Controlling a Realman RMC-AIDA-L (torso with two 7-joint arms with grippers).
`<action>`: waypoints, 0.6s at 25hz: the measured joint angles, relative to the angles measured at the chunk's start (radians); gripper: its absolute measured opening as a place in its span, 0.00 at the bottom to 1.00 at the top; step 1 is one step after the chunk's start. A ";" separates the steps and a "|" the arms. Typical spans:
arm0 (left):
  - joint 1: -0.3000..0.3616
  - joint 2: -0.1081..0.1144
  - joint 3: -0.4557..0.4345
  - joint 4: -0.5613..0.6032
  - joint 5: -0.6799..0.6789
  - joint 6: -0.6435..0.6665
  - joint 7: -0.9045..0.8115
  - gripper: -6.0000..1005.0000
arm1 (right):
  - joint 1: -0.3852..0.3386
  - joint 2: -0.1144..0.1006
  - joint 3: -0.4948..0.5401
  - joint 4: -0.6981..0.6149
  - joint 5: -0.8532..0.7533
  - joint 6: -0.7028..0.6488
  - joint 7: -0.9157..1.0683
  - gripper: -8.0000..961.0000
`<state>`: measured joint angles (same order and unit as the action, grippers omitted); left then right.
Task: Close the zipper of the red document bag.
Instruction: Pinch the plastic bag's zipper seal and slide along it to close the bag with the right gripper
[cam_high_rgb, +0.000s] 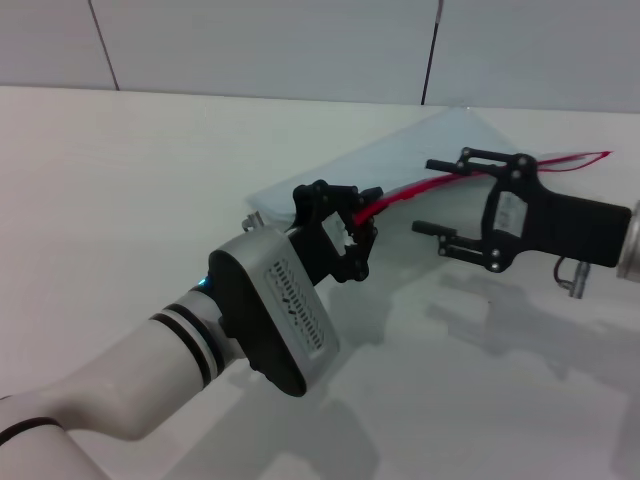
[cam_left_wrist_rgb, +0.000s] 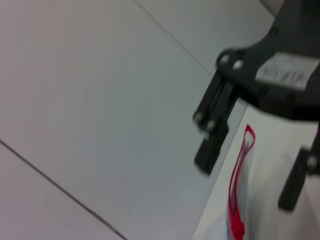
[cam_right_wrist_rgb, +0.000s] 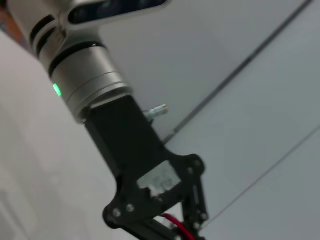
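Observation:
The red document bag (cam_high_rgb: 400, 150), a translucent pale pouch, is raised off the white table at the back centre. Its zipper (cam_high_rgb: 420, 190) is a thin red strip running from centre to far right; in the left wrist view the zipper (cam_left_wrist_rgb: 239, 190) appears as a red loop. My left gripper (cam_high_rgb: 358, 225) is shut on the near end of the red strip. My right gripper (cam_high_rgb: 432, 196) is open just to the right, and the strip passes between its fingers, close to the upper finger (cam_high_rgb: 447, 164). The slider is not discernible.
The white table (cam_high_rgb: 130, 180) stretches to the left and front. A tiled wall (cam_high_rgb: 270, 45) rises behind it. The left arm's silver wrist and black gripper cross part of the right wrist view.

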<state>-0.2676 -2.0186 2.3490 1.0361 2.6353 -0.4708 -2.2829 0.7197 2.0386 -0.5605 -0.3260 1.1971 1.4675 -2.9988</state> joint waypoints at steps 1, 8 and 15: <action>-0.002 0.000 0.003 0.000 0.000 0.001 -0.001 0.05 | 0.010 0.000 -0.018 0.000 0.001 -0.011 0.000 0.64; -0.008 0.003 0.015 0.001 0.000 -0.001 -0.010 0.05 | 0.054 0.003 -0.112 -0.004 0.007 -0.058 -0.001 0.64; -0.009 0.003 0.022 0.005 0.001 -0.002 -0.010 0.05 | 0.058 0.003 -0.124 -0.011 0.008 -0.079 -0.002 0.53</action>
<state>-0.2762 -2.0153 2.3705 1.0407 2.6364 -0.4724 -2.2933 0.7779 2.0418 -0.6846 -0.3375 1.2051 1.3885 -3.0011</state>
